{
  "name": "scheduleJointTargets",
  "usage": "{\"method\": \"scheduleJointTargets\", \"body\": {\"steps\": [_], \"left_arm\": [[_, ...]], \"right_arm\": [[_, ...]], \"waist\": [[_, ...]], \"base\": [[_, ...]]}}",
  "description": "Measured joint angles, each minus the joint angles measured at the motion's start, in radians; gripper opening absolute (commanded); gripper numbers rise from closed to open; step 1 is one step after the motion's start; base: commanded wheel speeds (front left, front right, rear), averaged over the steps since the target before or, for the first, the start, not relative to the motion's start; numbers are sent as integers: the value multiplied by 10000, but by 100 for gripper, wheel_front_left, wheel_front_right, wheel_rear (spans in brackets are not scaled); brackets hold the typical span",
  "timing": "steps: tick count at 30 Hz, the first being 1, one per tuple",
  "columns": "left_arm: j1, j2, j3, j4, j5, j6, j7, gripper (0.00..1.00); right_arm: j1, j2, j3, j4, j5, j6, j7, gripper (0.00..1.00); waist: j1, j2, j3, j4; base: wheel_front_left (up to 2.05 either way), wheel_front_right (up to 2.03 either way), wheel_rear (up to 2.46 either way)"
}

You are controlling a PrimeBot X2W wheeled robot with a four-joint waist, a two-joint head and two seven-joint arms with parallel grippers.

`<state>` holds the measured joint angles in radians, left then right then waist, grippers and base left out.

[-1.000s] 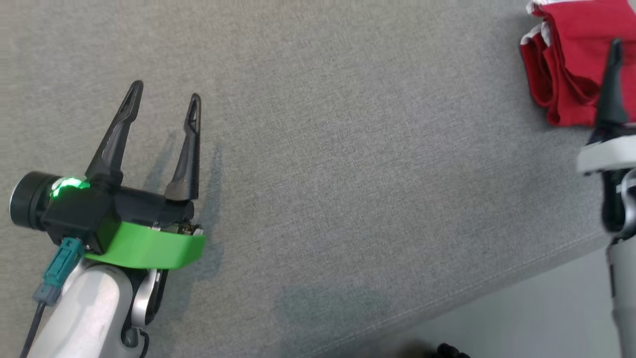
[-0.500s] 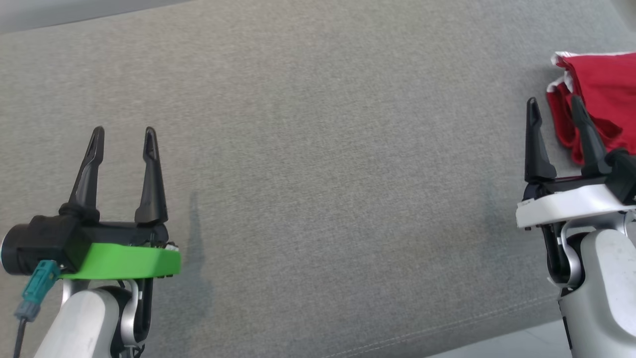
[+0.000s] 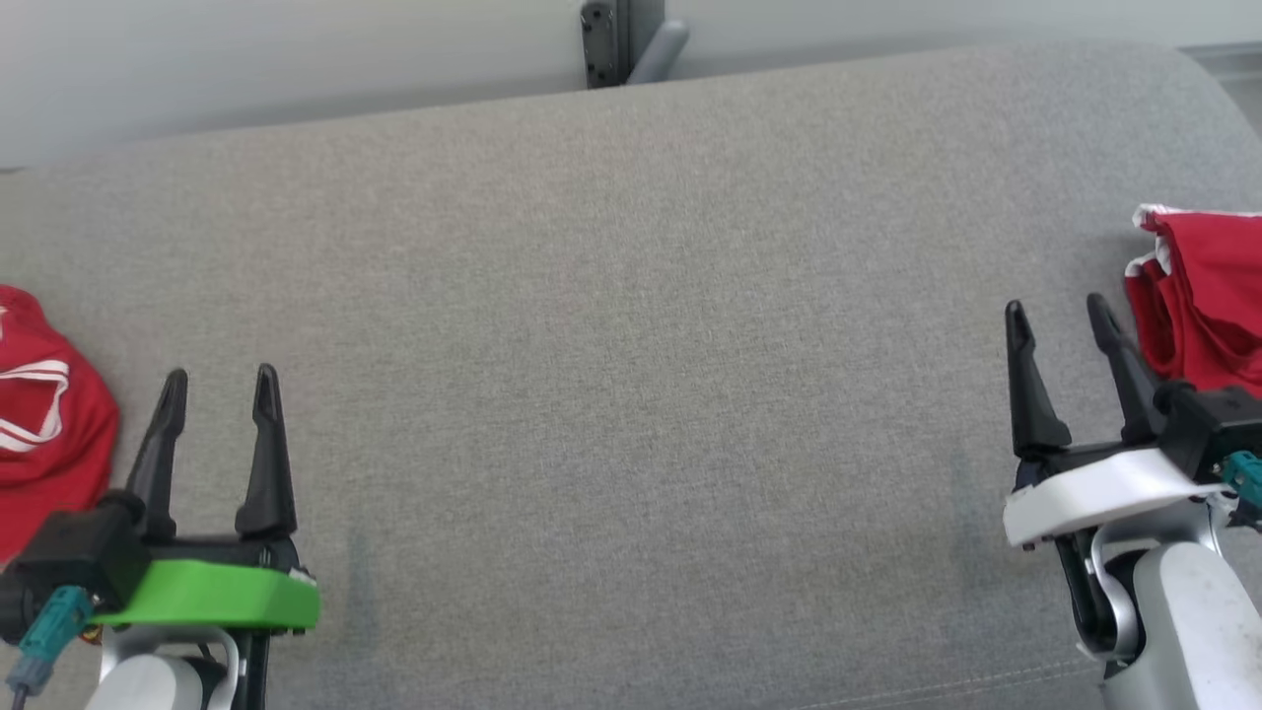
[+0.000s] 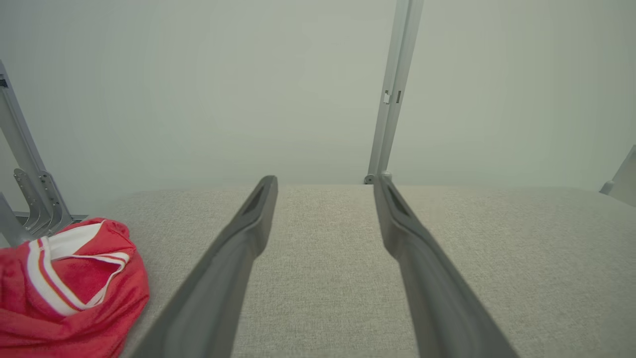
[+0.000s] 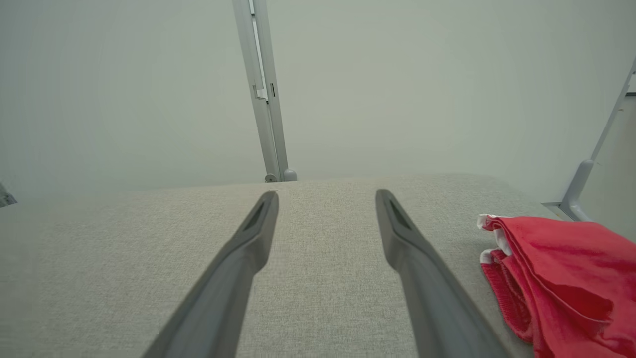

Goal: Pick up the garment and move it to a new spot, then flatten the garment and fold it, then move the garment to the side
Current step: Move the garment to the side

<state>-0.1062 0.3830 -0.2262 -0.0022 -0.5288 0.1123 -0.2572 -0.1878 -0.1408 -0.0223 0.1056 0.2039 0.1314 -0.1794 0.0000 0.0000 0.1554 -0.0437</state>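
The head camera is swinging up since a second ago. The left end effector point(image 3: 221, 373) and right end effector point(image 3: 1055, 304) are hovering wide open and empty. A crumpled garment point(image 3: 44, 434) is lying at far left and a folded garment point(image 3: 1208, 296) at far right of the grey cushion point(image 3: 631, 394).

A grey fabric surface point(image 3: 631, 394), pale wall point(image 3: 246, 59) and metal post point(image 3: 619, 39) behind

A grey woven cushion point(image 3: 631, 394) spans the head view from side to side; a stitched seam point(image 3: 1025, 674) runs along its near edge at the lower right; behind its far edge stands a pale wall point(image 3: 246, 59); a grey post point(image 3: 621, 39) rises against the wall, just past the far edge and near the middle; in the left wrist view a metal bracket point(image 4: 30, 196) stands beyond the cushion's left end; in the right wrist view a slanted strut point(image 5: 584, 176) stands past its right end.
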Motion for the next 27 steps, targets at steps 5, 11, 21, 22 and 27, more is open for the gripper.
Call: {"method": "scheduleJointTargets", "body": {"steps": [5,11,21,22,27], "left_arm": [[476,2,-40,100,0,-81,-6,100],[909,6,-240,125,-94,-169,12,100],[1002,42,-345,29,-134,-157,144,100],[1002,46,-349,15,-134,-155,169,100],[1002,58,-374,6,-155,-142,186,100]], "right_arm": [[594,27,63,-276,2,0,199,100],[1261,71,-111,-589,36,0,387,100],[1638,178,-349,-882,50,0,520,100],[1638,194,-355,-909,46,0,520,100],[1677,270,-378,-938,12,0,523,100]], "waist": [[0,0,-527,109],[0,0,-1059,148],[0,0,-1231,224],[0,0,-1214,224],[0,0,-1177,213]], "base": [[0,0,0],[0,0,0],[0,0,0],[0,0,0],[0,0,0]]}}
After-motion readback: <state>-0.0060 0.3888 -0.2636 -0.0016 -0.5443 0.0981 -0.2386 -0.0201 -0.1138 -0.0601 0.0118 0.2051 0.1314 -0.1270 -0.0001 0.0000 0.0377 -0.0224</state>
